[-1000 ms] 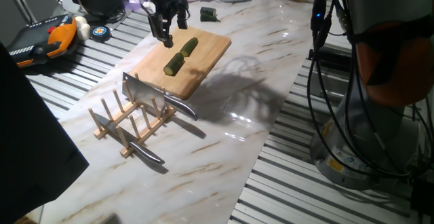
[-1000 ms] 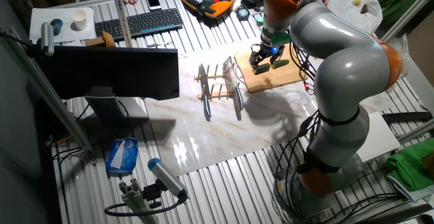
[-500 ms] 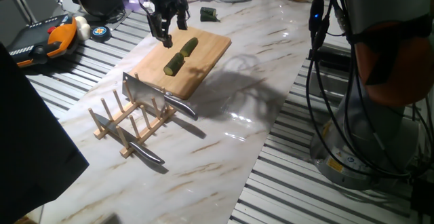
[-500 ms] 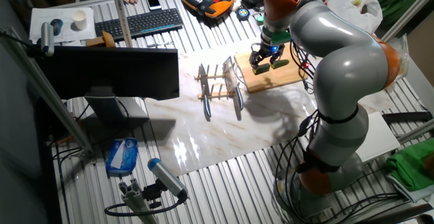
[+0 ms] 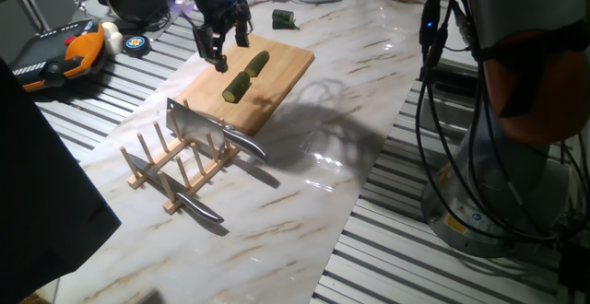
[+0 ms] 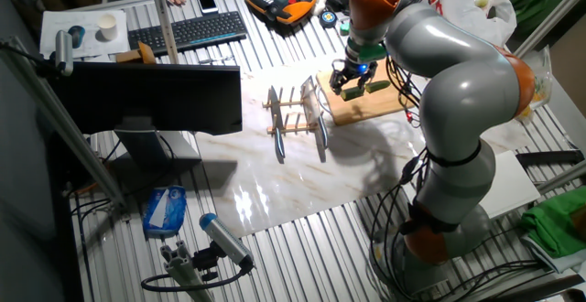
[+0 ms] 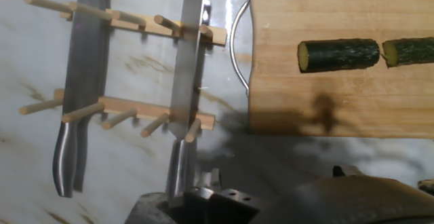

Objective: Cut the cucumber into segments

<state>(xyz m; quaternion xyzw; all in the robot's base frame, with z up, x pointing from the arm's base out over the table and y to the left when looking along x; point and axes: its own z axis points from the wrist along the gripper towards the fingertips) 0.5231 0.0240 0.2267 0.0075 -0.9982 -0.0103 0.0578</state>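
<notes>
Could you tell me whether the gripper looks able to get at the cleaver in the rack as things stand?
Probably yes. The gripper hangs empty above the board's edge, and the cleaver stands upright in the rack with nothing above it; its handle sticks out free.

No legible text — no labels, numbers.

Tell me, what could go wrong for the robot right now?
1. The tool hangs empty near the cutting board edge; heading for the cleaver in the wooden rack, it might bump the pegs.
2. The two cucumber segments lie loose and round, so a nudge could roll them.
</notes>
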